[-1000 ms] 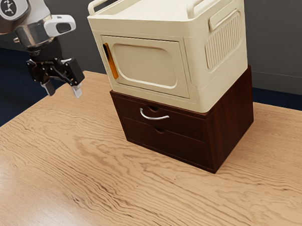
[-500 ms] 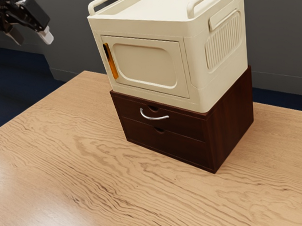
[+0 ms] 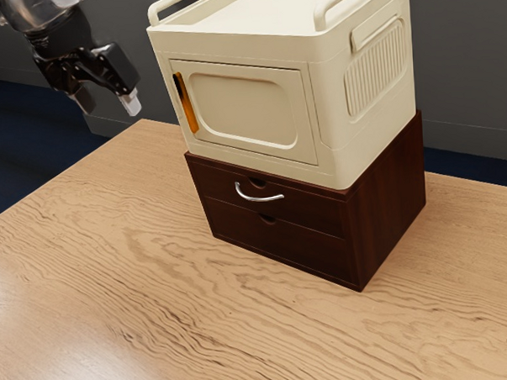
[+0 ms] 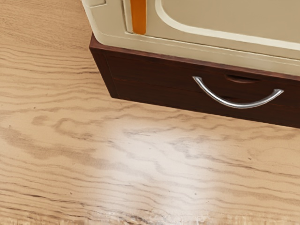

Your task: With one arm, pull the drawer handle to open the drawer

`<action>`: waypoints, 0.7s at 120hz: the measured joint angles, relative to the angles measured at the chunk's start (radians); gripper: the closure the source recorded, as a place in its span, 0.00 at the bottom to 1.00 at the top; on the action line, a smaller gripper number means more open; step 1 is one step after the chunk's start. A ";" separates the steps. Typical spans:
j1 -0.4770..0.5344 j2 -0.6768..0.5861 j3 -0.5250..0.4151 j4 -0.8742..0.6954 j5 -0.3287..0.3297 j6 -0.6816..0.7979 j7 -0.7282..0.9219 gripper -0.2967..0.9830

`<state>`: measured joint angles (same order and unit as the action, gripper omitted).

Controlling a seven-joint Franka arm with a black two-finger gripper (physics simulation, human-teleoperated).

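Note:
My gripper (image 3: 107,106) hangs in the air at the exterior view's upper left, its two fingertips apart with nothing between them, clear of the cabinet. The dark brown wooden cabinet (image 3: 384,201) has two drawers on its front, both flush. A curved silver handle (image 3: 259,198) is fixed to the upper drawer (image 3: 309,211). In the wrist view the same silver handle (image 4: 239,106) bows outward from the dark drawer front (image 4: 154,77).
A cream box with rails (image 3: 332,157) stands on top of the cabinet, with an orange handle (image 3: 187,104) on its door. The wooden table (image 3: 157,287) stretches out before the cabinet; a grey wall (image 3: 467,63) is behind.
Over the last second my gripper rose toward the exterior view's upper left, then came partway back down and toward the view's right. The cabinet and its drawers have not moved.

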<state>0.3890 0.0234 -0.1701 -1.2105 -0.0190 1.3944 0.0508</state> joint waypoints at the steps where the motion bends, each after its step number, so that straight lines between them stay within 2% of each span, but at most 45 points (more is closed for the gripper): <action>1: 0.001 -0.008 0.002 -0.022 0.000 0.007 0.000 0.23; 14: 0.032 -0.154 0.011 -0.284 0.000 0.111 -0.005 0.23; 28: 0.019 -0.358 0.012 -0.581 0.002 0.204 -0.010 0.23; 37: 0.009 -0.471 0.009 -0.719 -0.001 0.226 -0.013 0.23; 44: -0.037 -0.543 0.009 -0.796 -0.017 0.231 -0.015 0.23; 60: -0.081 -0.584 0.021 -0.886 -0.056 0.248 0.035 0.23; 84: -0.083 -0.554 -0.010 -0.925 -0.041 0.356 0.401 0.23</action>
<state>0.3065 -0.5311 -0.1800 -2.1359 -0.0600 1.7507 0.4516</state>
